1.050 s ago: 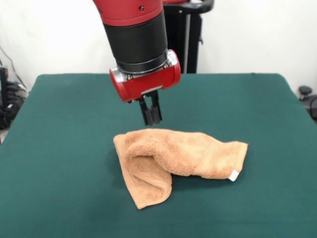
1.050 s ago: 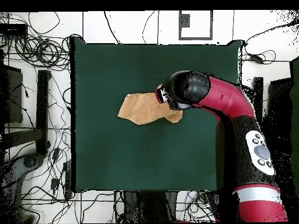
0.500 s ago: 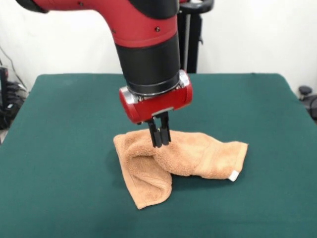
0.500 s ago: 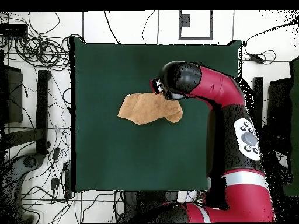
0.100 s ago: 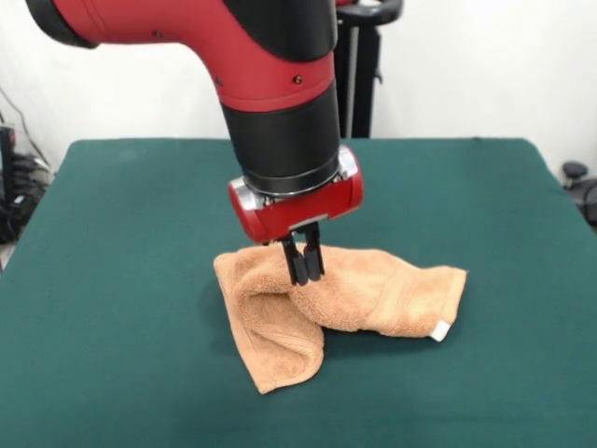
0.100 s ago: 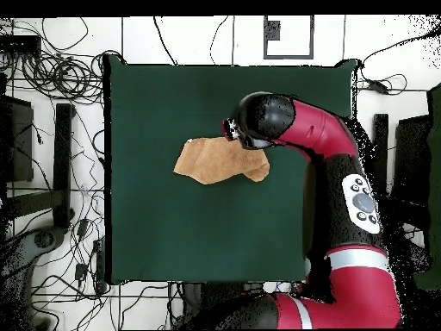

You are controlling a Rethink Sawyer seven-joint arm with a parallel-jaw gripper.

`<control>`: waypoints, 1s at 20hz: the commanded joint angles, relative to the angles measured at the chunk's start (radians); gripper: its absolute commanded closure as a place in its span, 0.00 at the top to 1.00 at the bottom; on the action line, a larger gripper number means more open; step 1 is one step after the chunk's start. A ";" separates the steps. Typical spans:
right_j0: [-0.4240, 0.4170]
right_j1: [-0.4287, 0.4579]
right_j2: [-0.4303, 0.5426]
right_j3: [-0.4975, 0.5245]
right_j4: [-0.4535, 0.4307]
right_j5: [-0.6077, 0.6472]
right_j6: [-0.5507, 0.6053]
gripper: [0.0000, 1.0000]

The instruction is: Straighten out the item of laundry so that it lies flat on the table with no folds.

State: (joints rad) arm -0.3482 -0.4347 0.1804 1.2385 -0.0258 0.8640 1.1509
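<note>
The item of laundry (image 5: 364,294), an orange-tan towel, lies crumpled near the middle of the green table (image 5: 121,280). Its left part is doubled under into a thick fold (image 5: 275,350), and a white tag (image 5: 439,330) shows at its right corner. My gripper (image 5: 303,276) hangs from the red wrist with its two black fingers pressed together, tips at the towel's upper fold. From overhead the towel (image 6: 209,160) sits on the table (image 6: 172,233), and the arm's wrist (image 6: 250,129) is over its upper edge and hides the fingers.
A black stand (image 5: 359,65) rises behind the table's far edge. Tangled cables (image 6: 52,78) lie on the floor left of the table in the overhead view. A dark object (image 5: 574,173) sits off the right edge.
Over the last second the arm came down and forward until the shut fingers reached the towel's top fold. It has barely moved in the last half second. The towel's shape is unchanged.
</note>
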 commanded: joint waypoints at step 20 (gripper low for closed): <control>-0.052 -0.038 0.042 0.384 -0.029 -0.352 0.174 0.00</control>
State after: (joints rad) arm -0.3938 -0.4049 0.1804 1.3448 -0.0288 0.6040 1.1509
